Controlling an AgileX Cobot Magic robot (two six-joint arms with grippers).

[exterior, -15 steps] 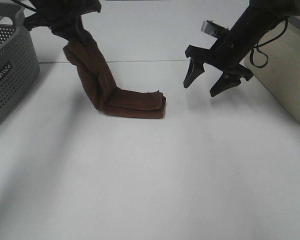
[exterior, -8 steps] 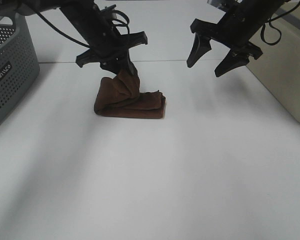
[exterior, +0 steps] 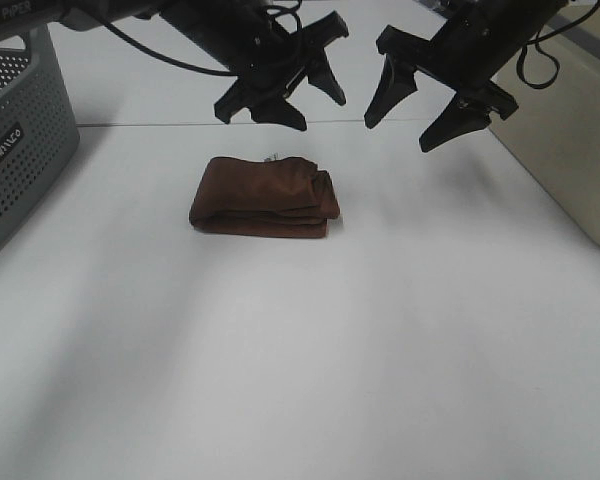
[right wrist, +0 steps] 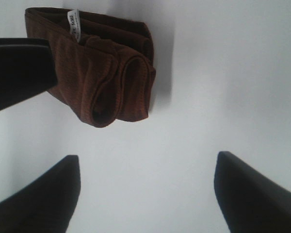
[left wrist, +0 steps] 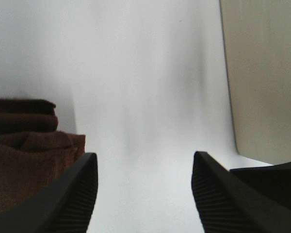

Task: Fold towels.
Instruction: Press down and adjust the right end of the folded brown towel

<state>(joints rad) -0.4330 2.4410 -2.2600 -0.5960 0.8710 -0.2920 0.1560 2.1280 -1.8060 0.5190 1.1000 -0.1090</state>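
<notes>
The dark reddish-brown towel lies folded in a thick bundle on the white table, left of the middle. It also shows in the left wrist view and in the right wrist view, where its small white tag is visible. My left gripper is open and empty, raised above and behind the towel's right end. My right gripper is open and empty, raised to the right of the towel, apart from it.
A grey perforated basket stands at the far left edge. A beige bin stands at the right edge, also in the left wrist view. The white table stretches toward the front.
My left gripper let go of the towel's free end, which now lies folded over the bundle. It opened and rose to the right. My right gripper stayed open and shifted slightly.
</notes>
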